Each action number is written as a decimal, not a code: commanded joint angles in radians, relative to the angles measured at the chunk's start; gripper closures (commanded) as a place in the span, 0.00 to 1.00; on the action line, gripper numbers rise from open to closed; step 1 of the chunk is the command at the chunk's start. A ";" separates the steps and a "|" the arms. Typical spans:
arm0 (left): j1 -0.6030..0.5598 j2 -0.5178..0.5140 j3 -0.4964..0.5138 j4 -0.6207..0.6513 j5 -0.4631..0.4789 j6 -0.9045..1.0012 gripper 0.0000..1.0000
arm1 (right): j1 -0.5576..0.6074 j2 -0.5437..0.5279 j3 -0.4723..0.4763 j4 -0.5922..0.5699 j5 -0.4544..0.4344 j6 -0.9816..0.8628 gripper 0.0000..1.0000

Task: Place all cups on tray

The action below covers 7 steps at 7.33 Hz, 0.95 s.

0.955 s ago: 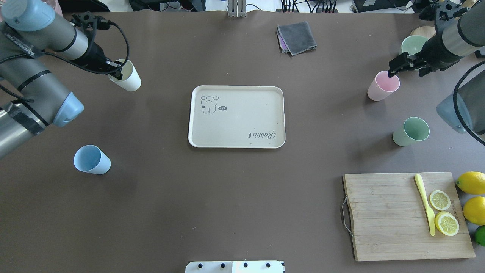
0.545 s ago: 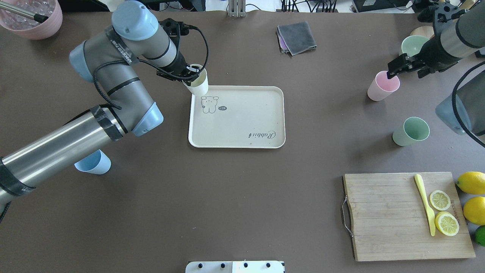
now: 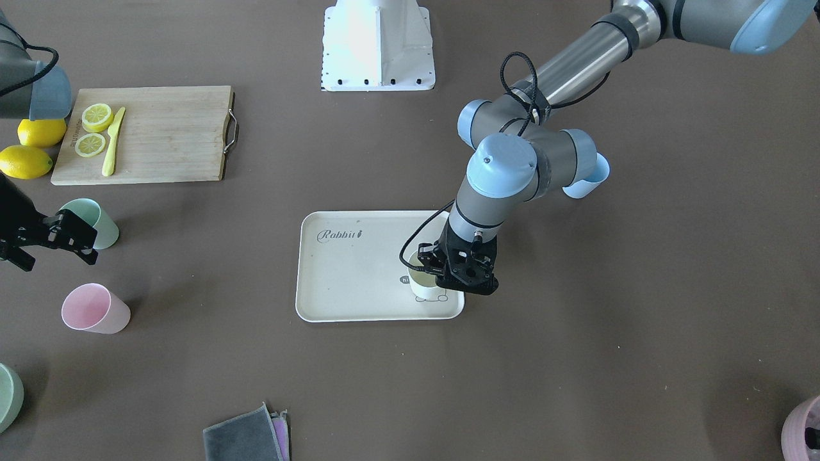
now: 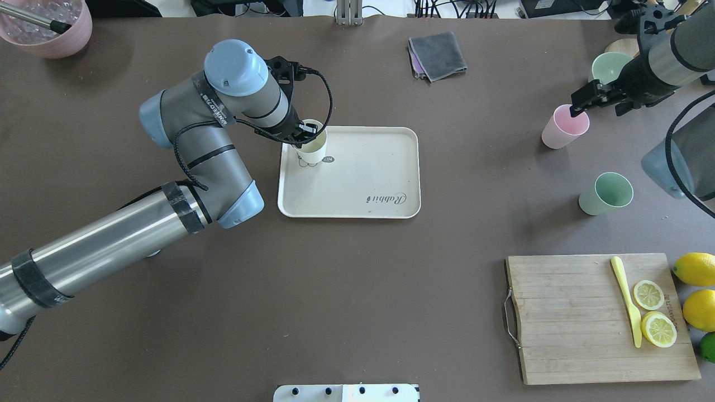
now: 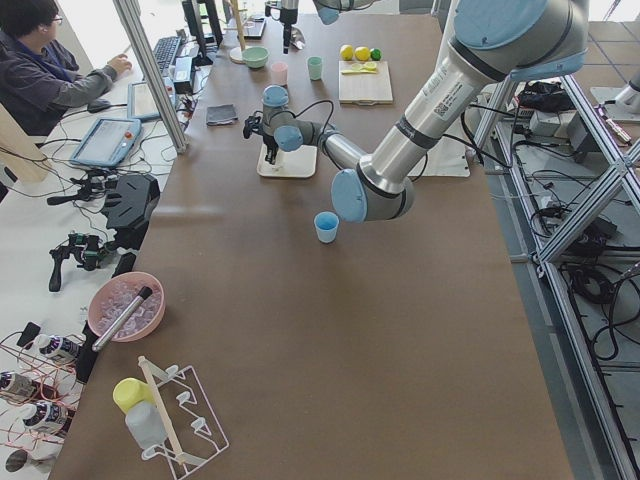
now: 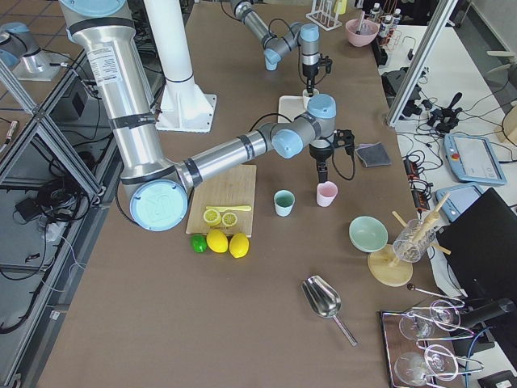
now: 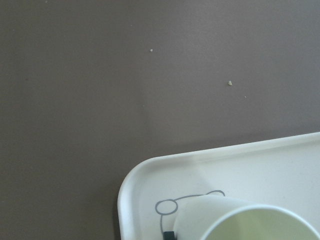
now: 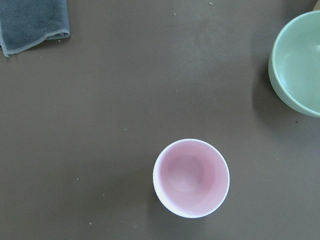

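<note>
My left gripper [image 4: 302,132] is shut on the rim of the pale yellow cup [image 4: 311,147]. The cup is upright over the bunny drawing at a corner of the cream tray [image 4: 357,184]; I cannot tell whether it touches the tray. The left wrist view shows the cup's rim [image 7: 260,222] and the tray corner [image 7: 150,170]. My right gripper [image 4: 578,106] is open above the pink cup [image 4: 563,128], which appears below it in the right wrist view [image 8: 191,177]. The mint cup [image 4: 606,194] stands nearby. The blue cup [image 3: 588,182] stands behind my left arm.
A wooden cutting board [image 4: 564,318] with lemon slices and a yellow knife lies at the near right, with whole lemons [image 4: 695,268] beside it. A mint bowl [image 4: 609,64], a grey cloth [image 4: 437,54] and a mauve pot [image 4: 47,28] sit along the far side.
My left arm has carried the yellow cup from the table's left side to the tray's bunny corner and lowered it. My right gripper has stayed over the pink cup.
</note>
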 commanded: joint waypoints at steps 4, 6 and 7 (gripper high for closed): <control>-0.284 0.088 -0.120 0.024 -0.325 0.119 0.02 | -0.012 0.065 -0.107 0.008 -0.005 -0.011 0.00; -0.388 0.192 -0.139 0.024 -0.372 0.295 0.02 | -0.013 0.123 -0.256 0.064 -0.037 -0.070 0.00; -0.389 0.199 -0.139 0.024 -0.369 0.305 0.02 | -0.010 0.123 -0.292 0.111 -0.034 -0.077 0.00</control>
